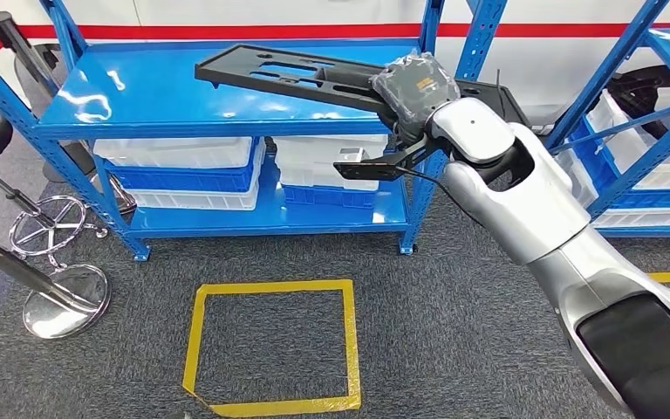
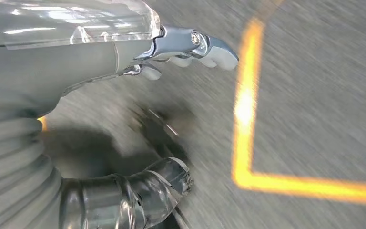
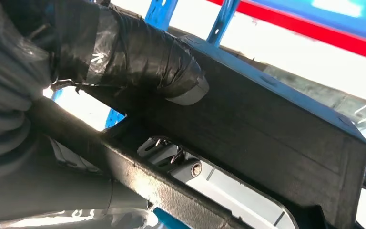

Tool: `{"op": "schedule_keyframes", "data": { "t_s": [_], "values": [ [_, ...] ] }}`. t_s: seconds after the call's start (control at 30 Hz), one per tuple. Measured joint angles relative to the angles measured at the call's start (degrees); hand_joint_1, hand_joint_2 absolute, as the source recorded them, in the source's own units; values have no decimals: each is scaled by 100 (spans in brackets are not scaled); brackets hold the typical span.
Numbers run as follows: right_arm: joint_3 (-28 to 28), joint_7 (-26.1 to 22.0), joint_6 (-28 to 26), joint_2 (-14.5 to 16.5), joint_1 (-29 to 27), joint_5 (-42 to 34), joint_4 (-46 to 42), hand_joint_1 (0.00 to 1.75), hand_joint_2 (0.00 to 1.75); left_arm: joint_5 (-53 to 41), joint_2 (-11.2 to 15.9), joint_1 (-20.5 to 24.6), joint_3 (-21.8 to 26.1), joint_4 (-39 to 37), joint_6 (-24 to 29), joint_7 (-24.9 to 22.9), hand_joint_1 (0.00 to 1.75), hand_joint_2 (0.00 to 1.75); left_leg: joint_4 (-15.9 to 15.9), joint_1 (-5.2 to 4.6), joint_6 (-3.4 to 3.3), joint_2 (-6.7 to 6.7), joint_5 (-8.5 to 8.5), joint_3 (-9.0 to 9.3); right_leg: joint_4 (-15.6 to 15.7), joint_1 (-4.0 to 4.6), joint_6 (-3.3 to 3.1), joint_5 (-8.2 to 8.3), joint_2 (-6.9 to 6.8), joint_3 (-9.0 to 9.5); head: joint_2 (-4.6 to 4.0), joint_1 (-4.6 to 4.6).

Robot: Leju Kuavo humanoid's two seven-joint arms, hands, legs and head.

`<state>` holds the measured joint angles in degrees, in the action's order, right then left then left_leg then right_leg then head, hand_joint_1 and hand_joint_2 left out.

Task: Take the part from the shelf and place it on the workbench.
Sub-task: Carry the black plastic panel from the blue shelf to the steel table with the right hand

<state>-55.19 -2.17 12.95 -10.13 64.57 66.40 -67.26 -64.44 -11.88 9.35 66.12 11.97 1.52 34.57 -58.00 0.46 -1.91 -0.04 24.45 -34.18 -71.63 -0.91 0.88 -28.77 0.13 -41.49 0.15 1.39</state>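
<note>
Black plastic is what the right hand has hold of: a long flat part with slots cut through it, lifted just above the top level of the blue shelf. In the head view the part reaches from the hand leftward over the glossy blue deck, its far-left end free in the air. The right wrist view is close on the grasp: the taped thumb lies across the upper face of the part while the fingers come through one of its openings from below, so the hand grips the part's frame between thumb and fingers. The silver right arm comes in from the near right and crosses in front of a second blue rack on the right.

On the shelf's lower level sit white and blue bins, stacked side by side. On the grey carpet near the robot a square of yellow tape is marked out, and chrome stool bases stand at the left.

The left hand shows in its own wrist view above the blurred carpet and a corner of the yellow tape. Its fingers are stretched out, apart from the taped thumb, and nothing lies between them.
</note>
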Motion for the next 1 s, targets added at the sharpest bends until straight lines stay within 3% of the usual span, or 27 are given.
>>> {"op": "schedule_keyframes", "data": {
  "t_s": [0.07, 0.1, 0.2, 0.27, 0.37, 0.43, 0.47, 0.5, 0.57, 0.6, 0.63, 0.77, 0.83, 0.9, 0.93, 0.97, 1.0],
  "values": [
    [-1, -82, -18, 195, 59, 4, 21, 175, 175, 195, 13, 207, -9, 23, -182, 235, 0, 175, -70, -11, 42, 19, 42, -24, 738, 12, -42, 313, -6, 343, 0, -1],
    [-2, -106, -22, 318, 95, 2, 37, 175, 175, 266, 47, 318, -9, 37, -274, 288, 0, 175, -94, -20, 67, 32, 56, -47, 969, 22, -68, 381, -5, 444, 0, 1],
    [-9, -109, -22, 641, 155, -6, 100, 175, 175, 368, 143, 614, -9, 77, -393, 253, 0, 175, -106, -29, 135, 51, 46, -88, 1082, 52, -146, 393, 0, 464, 0, 4],
    [-11, -96, -25, 774, 184, -6, 136, 175, 175, 370, 183, 705, -19, 105, -406, 302, 0, 175, -224, -17, 186, 41, 147, -141, 1123, 40, -216, 412, -16, 480, 0, 6],
    [-11, -69, -34, 839, 229, -6, 186, 175, 175, 417, 199, 703, -98, 183, -477, 495, 0, 175, -1142, -3, 250, 29, 637, -546, 1155, 28, -276, 423, -43, 502, 0, 6],
    [-11, -61, -50, 838, 230, -1, 233, 175, 175, 704, 145, 657, -275, 329, -602, 537, 0, 175, -1671, 6, 267, 28, 773, -798, 1149, 32, -281, 420, -39, 501, 0, 5],
    [-11, -61, -64, 838, 229, 10, 261, 175, 175, 891, 96, 631, -422, 424, -647, 540, 0, 175, -1655, 8, 264, 28, 685, -798, 1144, 33, -283, 417, -31, 503, 0, 5],
    [-11, -67, -86, 838, 230, 24, 292, 175, 175, 1072, 45, 613, -596, 512, -648, 538, 0, 175, -1421, 10, 252, 28, 503, -698, 1138, 34, -283, 412, -22, 509, 0, 5],
    [-11, -83, -129, 835, 236, 54, 344, 175, 175, 1350, -17, 598, -959, 610, -525, 521, 0, 175, -666, 0, 203, 24, 114, -351, 1128, 43, -270, 397, -4, 520, 0, 5],
    [-11, -83, -135, 832, 240, 65, 358, 175, 175, 1437, -27, 596, -1114, 626, -439, 503, 0, 175, -358, -11, 177, 22, 22, -210, 1123, 51, -252, 395, 3, 514, 0, 5],
    [-11, -71, -126, 825, 240, 75, 363, 175, 175, 1489, -26, 589, -1242, 628, -358, 470, 0, 175, -187, -24, 157, 19, 0, -135, 1123, 56, -227, 400, 8, 501, 0, 4],
    [-9, -15, -56, 743, 219, 96, 352, 175, 175, 1555, -13, 455, -1531, 573, -116, 174, 0, 175, -36, -4, 87, 24, -2, -78, 1082, 59, -111, 362, 3, 464, 0, 3],
    [-6, -19, -48, 693, 229, 98, 332, 175, 175, 1644, 49, 354, -1574, 508, -55, -113, 0, 175, 22, 24, 32, 37, -32, -46, 652, 54, -65, 85, 1, 280, 0, 1],
    [-4, -40, -22, 676, 236, 94, 322, 175, 175, 1703, 156, 247, -1576, 433, 25, -391, 0, 175, 19, 18, 9, 43, -31, -47, -64, 45, -42, -250, 1, -57, 0, -1],
    [-4, -50, -5, 671, 232, 93, 322, 175, 175, 1711, 204, 189, -1575, 402, 74, -522, 0, 175, 11, 16, 8, 45, -26, -48, -326, 39, -35, -325, -1, -187, 0, -1],
    [-4, -56, 9, 665, 230, 92, 322, 175, 175, 1711, 244, 133, -1574, 375, 132, -659, 0, 175, -1, 17, 9, 45, -17, -50, -397, 30, -30, -288, -4, -229, 0, -1],
    [-4, -60, 17, 656, 231, 90, 322, 175, 175, 1712, 279, 80, -1569, 349, 194, -798, 0, 175, -17, 17, 13, 40, -5, -49, -270, 19, -31, -156, -6, -170, 0, -1]
  ]
}}
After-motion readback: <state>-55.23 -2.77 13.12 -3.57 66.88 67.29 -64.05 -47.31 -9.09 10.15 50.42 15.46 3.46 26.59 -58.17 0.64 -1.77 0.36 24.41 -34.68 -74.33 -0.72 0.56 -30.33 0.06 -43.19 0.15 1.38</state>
